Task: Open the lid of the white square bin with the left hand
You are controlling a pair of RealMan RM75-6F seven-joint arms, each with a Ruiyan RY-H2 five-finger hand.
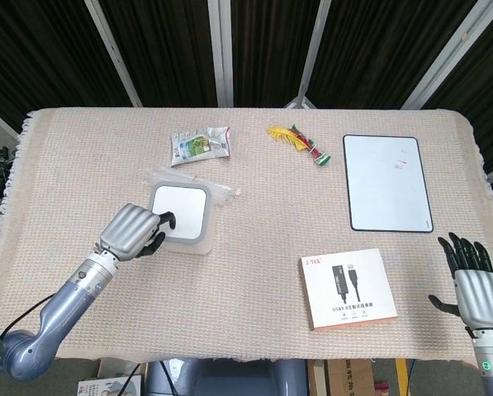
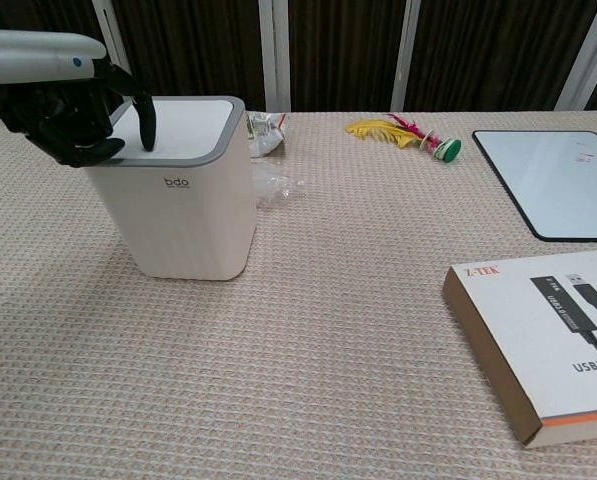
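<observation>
The white square bin (image 1: 198, 245) (image 2: 183, 215) stands left of centre on the woven cloth. Its white lid (image 1: 187, 205) (image 2: 193, 120), set in a grey rim, lies level with that rim. My left hand (image 1: 133, 231) (image 2: 73, 110) is at the bin's left side with its fingers curled. One black fingertip (image 1: 168, 220) (image 2: 148, 125) presses down on the lid's front part, left of its middle. The bin leans slightly in the chest view. My right hand (image 1: 477, 285) hovers at the front right corner, fingers spread and holding nothing; only the head view shows it.
A boxed USB cable (image 1: 349, 289) (image 2: 553, 340) lies front right. A white board (image 1: 386, 181) (image 2: 558, 180) is at the back right. A feather shuttlecock (image 1: 296, 140) (image 2: 403, 132), a snack packet (image 1: 199, 144) (image 2: 268, 125) and clear wrap (image 1: 225, 191) (image 2: 278, 185) lie behind the bin.
</observation>
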